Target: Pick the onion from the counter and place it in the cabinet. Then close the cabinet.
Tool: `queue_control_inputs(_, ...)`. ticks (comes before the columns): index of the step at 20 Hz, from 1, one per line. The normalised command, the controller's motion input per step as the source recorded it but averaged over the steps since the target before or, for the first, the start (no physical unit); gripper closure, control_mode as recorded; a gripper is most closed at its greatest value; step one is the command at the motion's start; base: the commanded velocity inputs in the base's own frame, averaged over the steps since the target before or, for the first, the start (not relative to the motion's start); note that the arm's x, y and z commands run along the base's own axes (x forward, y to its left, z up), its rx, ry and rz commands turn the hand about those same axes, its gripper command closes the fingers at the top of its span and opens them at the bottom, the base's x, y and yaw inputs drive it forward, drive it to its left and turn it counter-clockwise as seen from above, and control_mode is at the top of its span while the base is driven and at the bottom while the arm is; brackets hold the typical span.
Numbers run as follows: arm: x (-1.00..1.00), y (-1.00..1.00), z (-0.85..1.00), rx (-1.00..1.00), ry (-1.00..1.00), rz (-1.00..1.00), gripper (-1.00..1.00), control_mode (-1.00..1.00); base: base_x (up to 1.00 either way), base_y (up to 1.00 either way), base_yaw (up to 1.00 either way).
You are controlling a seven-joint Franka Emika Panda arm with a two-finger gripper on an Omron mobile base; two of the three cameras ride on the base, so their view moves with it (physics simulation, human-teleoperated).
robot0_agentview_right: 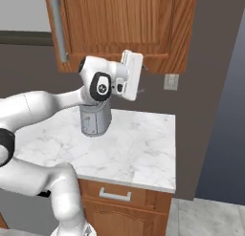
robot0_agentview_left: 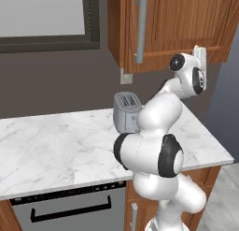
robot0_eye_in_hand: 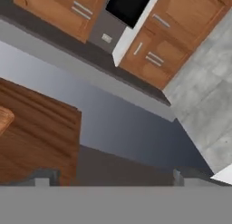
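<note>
Slightly ajar, the cabinet (robot0_agentview_left: 177,24) hangs above the toaster (robot0_agentview_left: 126,112); gripper (robot0_agentview_right: 139,70) spread unclear (a glossy onion would need mid-body pinching).

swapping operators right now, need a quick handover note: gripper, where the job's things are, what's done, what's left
Gripper: raised beside the cabinet's lower right corner; its finger tips sit far apart in the hand view, holding nothing.
Cabinet: door looks slightly ajar, bar handle at its left edge.
Counter: carries a toaster; no onion on it.
Done: closing looks nearly finished; the onion's placement can't be confirmed.
Left: probably pushing the door fully shut, then backing the arm away.
</note>
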Motion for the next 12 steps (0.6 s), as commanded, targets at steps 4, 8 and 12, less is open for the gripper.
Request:
queue_control_inputs(4,0.93,-0.06,0.76,0.0,0.38,0.4,-1.0,-1.0,0.0,0.0,0.0)
queue_control_inputs(8,1.0,-0.07,0.16,0.0,0.26,0.63,-1.0,-1.0,0.0,0.0,0.0)
queue_control_inputs(12,1.0,-0.1,0.0,0.01,0.05,0.68,-1.0,-1.0,0.0,0.0,0.0)
